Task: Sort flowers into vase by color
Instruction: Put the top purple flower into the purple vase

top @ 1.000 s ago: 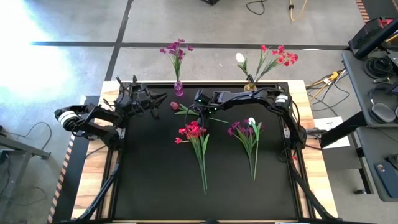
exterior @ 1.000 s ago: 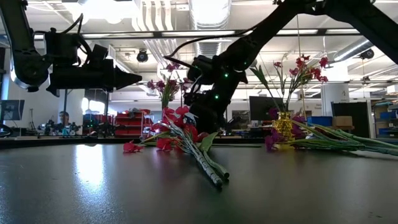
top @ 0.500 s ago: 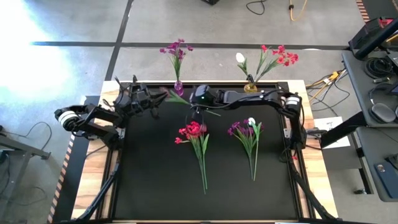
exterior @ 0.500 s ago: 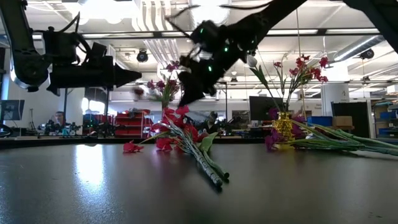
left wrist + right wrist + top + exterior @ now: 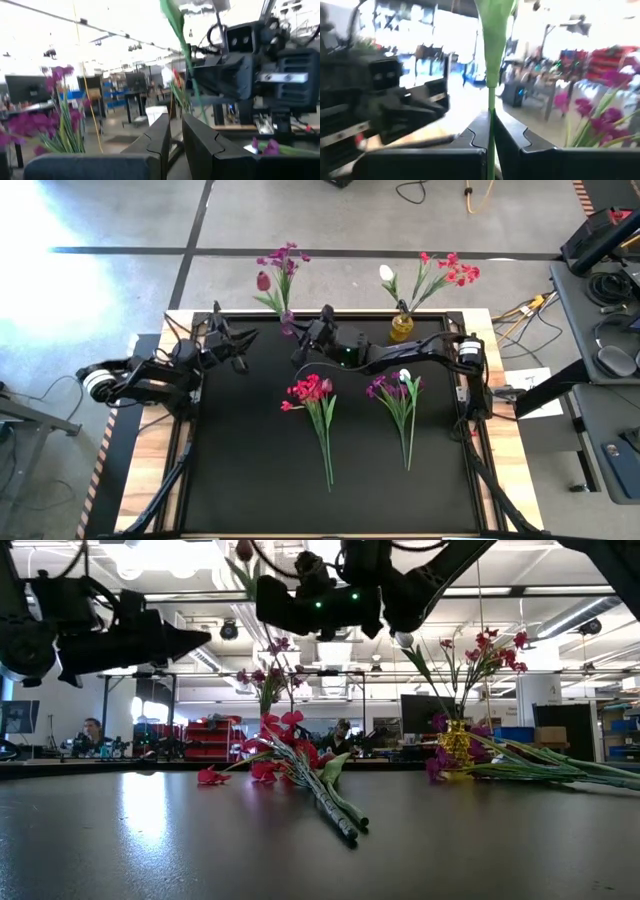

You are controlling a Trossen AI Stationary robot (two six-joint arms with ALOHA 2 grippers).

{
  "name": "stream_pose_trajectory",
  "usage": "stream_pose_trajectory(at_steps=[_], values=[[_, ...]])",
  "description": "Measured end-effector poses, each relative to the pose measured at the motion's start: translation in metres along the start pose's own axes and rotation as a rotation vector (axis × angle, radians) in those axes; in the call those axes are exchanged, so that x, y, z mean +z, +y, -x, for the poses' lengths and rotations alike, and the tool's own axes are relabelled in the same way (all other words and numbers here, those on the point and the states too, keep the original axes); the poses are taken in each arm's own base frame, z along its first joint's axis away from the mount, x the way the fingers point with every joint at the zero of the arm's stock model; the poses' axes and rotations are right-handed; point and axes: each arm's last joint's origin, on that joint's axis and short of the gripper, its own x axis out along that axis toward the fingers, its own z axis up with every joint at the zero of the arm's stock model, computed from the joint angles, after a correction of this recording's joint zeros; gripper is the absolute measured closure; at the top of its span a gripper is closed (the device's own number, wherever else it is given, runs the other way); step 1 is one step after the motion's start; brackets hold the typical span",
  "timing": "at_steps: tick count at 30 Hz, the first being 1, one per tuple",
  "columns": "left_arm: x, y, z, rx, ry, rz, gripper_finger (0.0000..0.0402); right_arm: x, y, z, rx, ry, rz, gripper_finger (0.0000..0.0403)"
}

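My right gripper [image 5: 300, 340] hangs high over the table's far edge, shut on a single flower [image 5: 263, 281] with a dark magenta bud; the bud tops the low view [image 5: 243, 550]. Just beyond stands the purple vase [image 5: 287, 322] with purple blooms [image 5: 285, 258]. A yellow vase [image 5: 402, 327] holds red blooms and a white bud. A red bunch [image 5: 312, 391] and a purple bunch with a white bud [image 5: 396, 388] lie flat on the black mat. My left gripper [image 5: 243, 340] hovers shut at the far left, pointing at the right gripper. My right gripper pinches the flower's thin green stem [image 5: 491, 107] between its two fingers [image 5: 472, 137], which lie across it. The flower is lifted clear of the table. It stands roughly upright, with a leaf and the bud rising above the fingers.
The black mat's near half [image 5: 330, 500] holds only the stem ends of the two bunches. Wooden table borders [image 5: 505, 450] flank the mat. In the low view, a workshop with shelves, screens and seated people lies beyond the table.
My right gripper has risen from the mat with the single flower and swung toward the far edge and the purple vase. The flower, lying flat before, now stands upright and clear of the table. My left arm has drawn back a little toward the left edge.
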Motion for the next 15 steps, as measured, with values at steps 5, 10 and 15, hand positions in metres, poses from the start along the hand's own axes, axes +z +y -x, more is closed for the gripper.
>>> stream_pose_trajectory(at_steps=[5,10,15], values=[[0.006,-0.002,0.004,0.001,-0.035,-0.016,0.0365,0.002,-0.003,-0.012,-0.059,-0.163,-0.007,0.039],[0.007,-0.001,0.004,0.002,-0.035,-0.017,0.0365,-0.012,-0.009,-0.035,-0.107,-0.204,-0.001,0.039],[0.006,-0.001,0.004,0.002,-0.032,-0.016,0.0365,-0.029,-0.014,-0.064,-0.147,-0.246,0.013,0.039]])
